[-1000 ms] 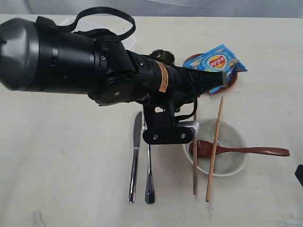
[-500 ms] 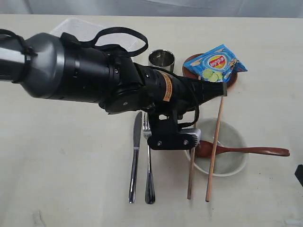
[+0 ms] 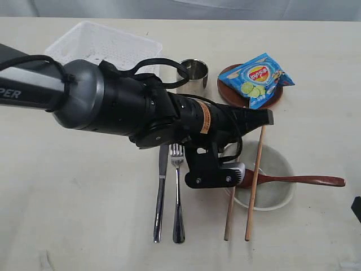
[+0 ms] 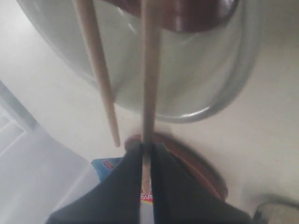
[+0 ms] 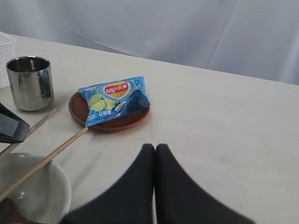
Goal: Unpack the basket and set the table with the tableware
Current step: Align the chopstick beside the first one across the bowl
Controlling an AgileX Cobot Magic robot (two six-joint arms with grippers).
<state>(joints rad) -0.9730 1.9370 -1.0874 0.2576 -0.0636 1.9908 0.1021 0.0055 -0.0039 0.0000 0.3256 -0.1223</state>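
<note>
Left gripper (image 4: 145,149) pinches a chopstick (image 4: 150,70) over the bowl (image 4: 219,79), second chopstick (image 4: 96,70) alongside; right gripper (image 5: 155,150) pressed together.

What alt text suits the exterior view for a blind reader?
A black robot arm reaches across a cream table, over a knife and fork, to chopsticks lying across a bowl holding a wooden spoon. Behind: a white basket, steel cup, and chips bag on a plate.

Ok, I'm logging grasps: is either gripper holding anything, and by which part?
The left gripper pinches one chopstick near its end by the plate; the right gripper is shut on nothing.
</note>
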